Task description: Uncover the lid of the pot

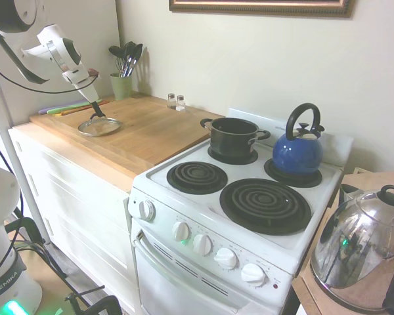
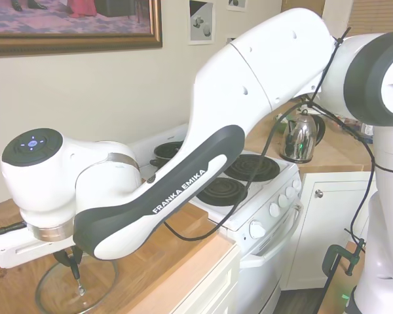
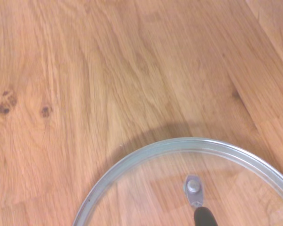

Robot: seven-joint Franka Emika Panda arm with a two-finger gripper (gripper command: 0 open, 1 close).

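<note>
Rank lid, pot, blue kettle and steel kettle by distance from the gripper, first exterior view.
1. lid, held by the gripper just above the wooden counter
2. pot, stove's back burner
3. blue kettle, next back burner
4. steel kettle, far side counter

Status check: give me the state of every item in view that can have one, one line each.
Round clear glass lid with silver rim: off the pot, held just above the wooden countertop.
Small black round pot: uncovered, on the stove's back burner.
Gripper: directly above the lid; closed on its handle.
Blue kettle: upright on the other back burner.
Front burners: bare.
</note>
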